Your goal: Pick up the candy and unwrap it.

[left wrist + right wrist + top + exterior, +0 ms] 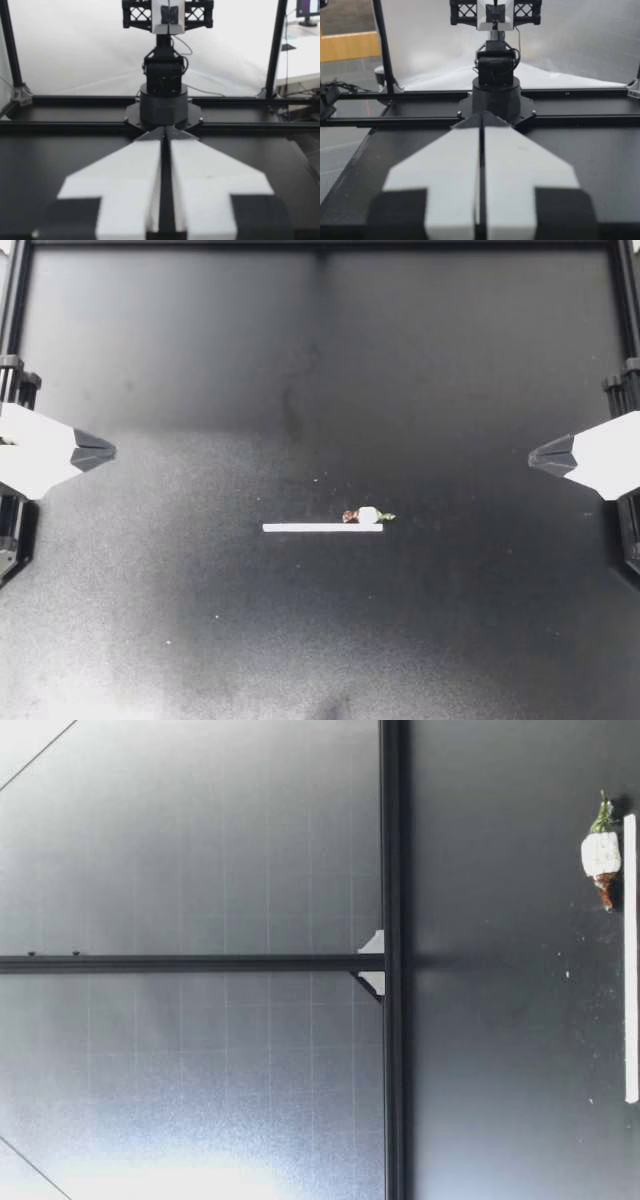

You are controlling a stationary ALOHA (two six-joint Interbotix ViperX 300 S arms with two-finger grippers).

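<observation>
A small wrapped candy (368, 515), white in the middle with a brown twist at one end and a green twist at the other, lies on the black table just behind a white strip (322, 528). The low view shows the same candy (601, 854) resting on the table beside the strip (630, 960). My left gripper (108, 451) sits at the left edge, shut and holding nothing, far from the candy. My right gripper (536, 455) mirrors it at the right edge, also shut and holding nothing. In each wrist view the white fingers (165, 165) (481, 160) lie pressed together.
The black table (320, 380) is framed by a black rail at the back and sides. Each wrist view looks across at the other arm's base (163, 100) (496, 95). A few white specks lie near the strip.
</observation>
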